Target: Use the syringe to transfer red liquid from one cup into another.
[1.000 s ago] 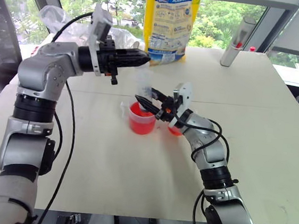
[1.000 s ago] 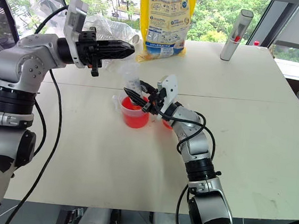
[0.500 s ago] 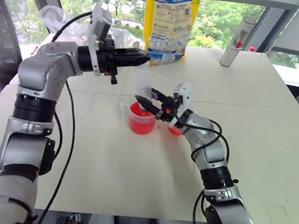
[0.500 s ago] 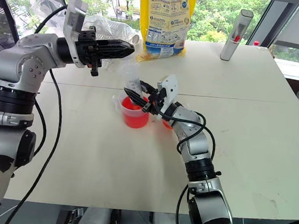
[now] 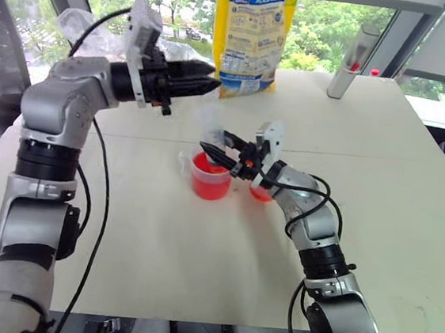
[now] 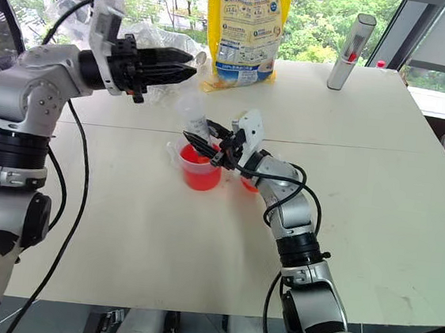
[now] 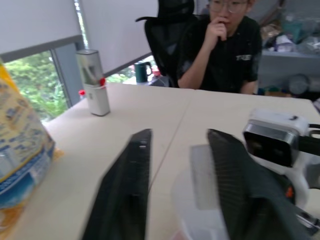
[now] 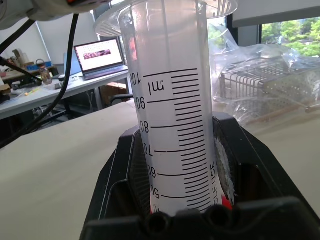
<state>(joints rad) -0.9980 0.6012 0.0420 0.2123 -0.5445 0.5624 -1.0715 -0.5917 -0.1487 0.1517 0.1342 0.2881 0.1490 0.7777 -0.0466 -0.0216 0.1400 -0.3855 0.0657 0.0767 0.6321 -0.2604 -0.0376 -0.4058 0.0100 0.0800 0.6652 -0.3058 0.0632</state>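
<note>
Gripping the syringe (image 6: 197,126) tight, the right claw (image 6: 209,143) holds it upright, tip down in the big handled cup (image 6: 199,166) of red liquid (image 6: 200,175) mid-counter (image 6: 159,239). The small cup (image 6: 247,185) sits just beside. Farther back, the left claw (image 6: 187,61) hangs above with fingers apart, toward the yellow bag (image 6: 247,27) at the far edge.

Left pincer (image 5: 212,84) level, fingers parted, arm raised; right pincer (image 5: 212,149) clamped on the syringe, forearm angled leftward.
</note>
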